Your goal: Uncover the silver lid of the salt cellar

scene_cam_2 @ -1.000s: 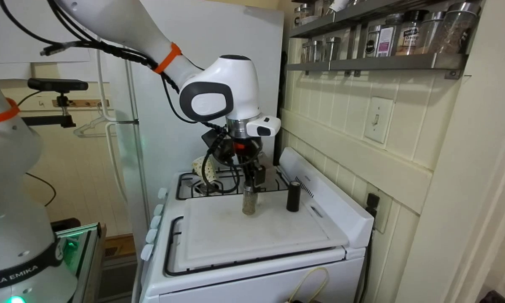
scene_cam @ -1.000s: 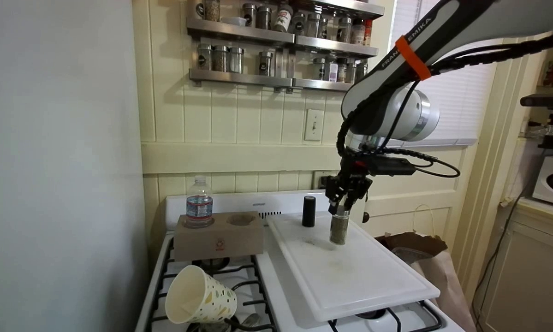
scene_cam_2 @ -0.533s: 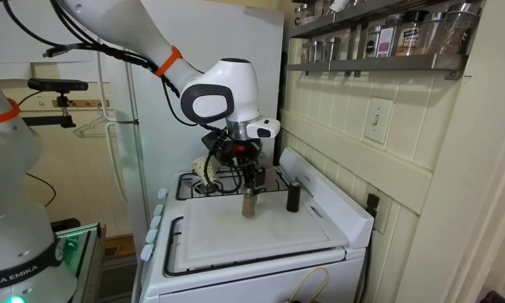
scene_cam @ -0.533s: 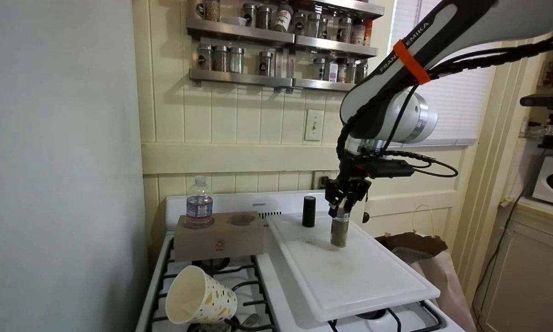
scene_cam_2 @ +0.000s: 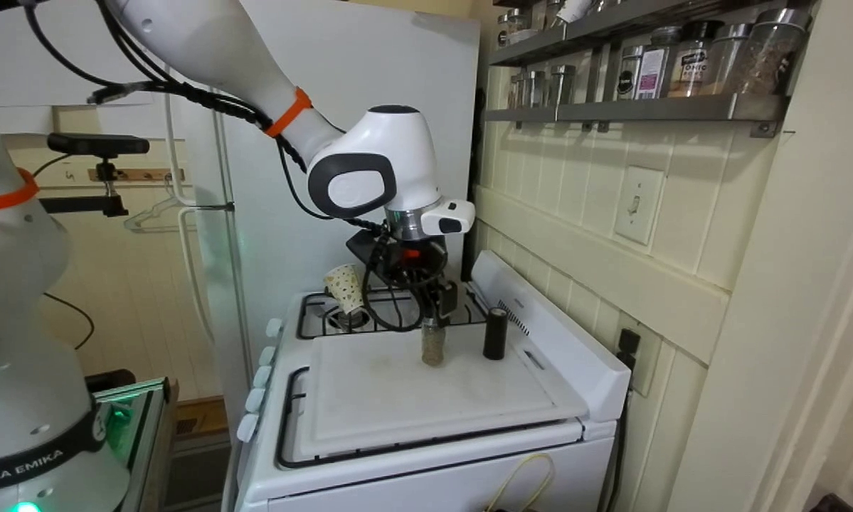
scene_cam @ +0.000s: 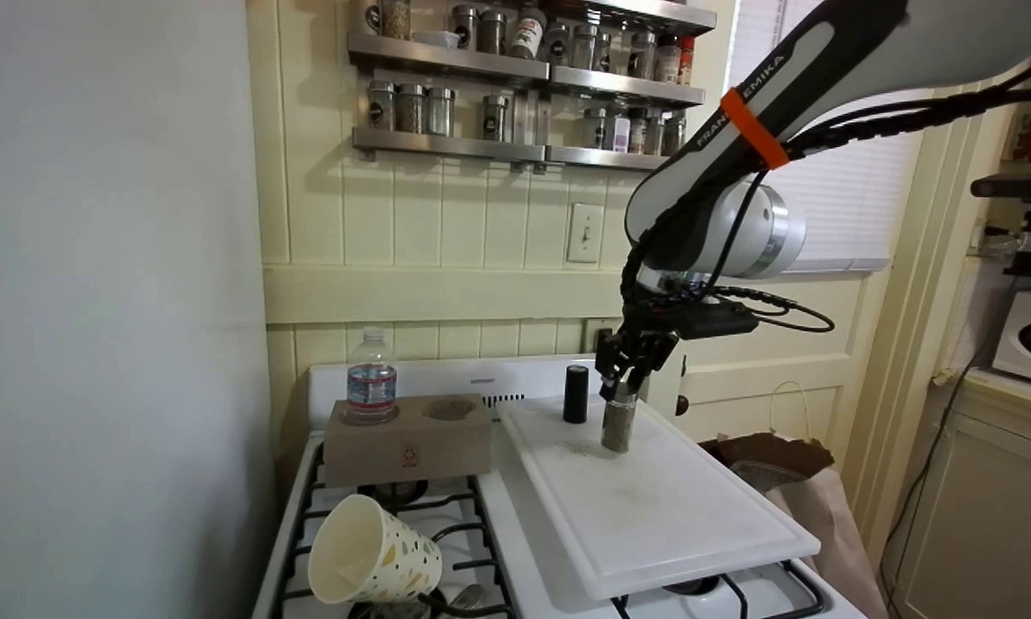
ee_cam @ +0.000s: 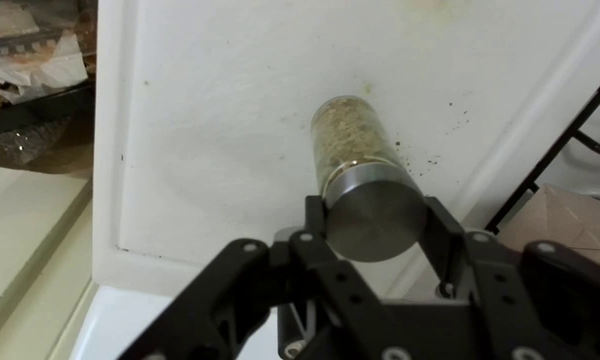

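Observation:
The salt cellar (ee_cam: 350,132) is a clear glass cylinder filled with greenish-brown flakes. It is near upright over the white board, in both exterior views (scene_cam: 617,428) (scene_cam_2: 433,346); whether its base touches the board I cannot tell. The silver lid (ee_cam: 375,220) is on its top and faces the wrist camera. My gripper (ee_cam: 373,210) has one finger on each side of the lid, both against its rim, and is shut on it. In an exterior view the gripper (scene_cam: 622,387) points down onto the jar, mostly hiding the lid.
A small black shaker (scene_cam: 576,395) stands behind on the white board (scene_cam: 653,533), close to the salt cellar. A carton with a water bottle (scene_cam: 371,383) and a tipped paper cup (scene_cam: 377,550) are on the burners. Spice shelves (scene_cam: 446,150) hang on the wall.
My gripper and the salt cellar have moved together a short way toward the black shaker. The lid is still on the jar and the grip looks the same.

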Controlling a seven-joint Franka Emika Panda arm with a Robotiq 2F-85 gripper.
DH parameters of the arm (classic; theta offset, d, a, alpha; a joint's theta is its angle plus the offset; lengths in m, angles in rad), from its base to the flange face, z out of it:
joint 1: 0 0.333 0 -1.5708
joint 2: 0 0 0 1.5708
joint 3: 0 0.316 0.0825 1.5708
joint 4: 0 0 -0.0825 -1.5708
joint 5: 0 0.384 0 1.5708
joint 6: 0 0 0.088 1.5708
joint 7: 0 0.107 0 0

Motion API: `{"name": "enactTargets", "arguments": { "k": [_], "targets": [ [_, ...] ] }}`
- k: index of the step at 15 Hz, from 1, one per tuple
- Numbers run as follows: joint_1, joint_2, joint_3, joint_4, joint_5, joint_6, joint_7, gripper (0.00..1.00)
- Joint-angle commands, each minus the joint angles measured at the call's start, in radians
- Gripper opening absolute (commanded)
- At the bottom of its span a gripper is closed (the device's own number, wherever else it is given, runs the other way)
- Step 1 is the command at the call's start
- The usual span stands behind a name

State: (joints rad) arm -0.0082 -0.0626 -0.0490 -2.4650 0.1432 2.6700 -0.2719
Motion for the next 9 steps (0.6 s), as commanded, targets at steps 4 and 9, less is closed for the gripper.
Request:
{"name": "enactTargets", "arguments": {
  "k": [4, 9],
  "targets": [
    [0.044, 0.030, 0.012, -0.004, 0.219, 0.057, -0.327, 0.25],
    [0.035, 0.027, 0.013, 0.008, 0.304, -0.010, -0.466, 0.25]
  ]
}}
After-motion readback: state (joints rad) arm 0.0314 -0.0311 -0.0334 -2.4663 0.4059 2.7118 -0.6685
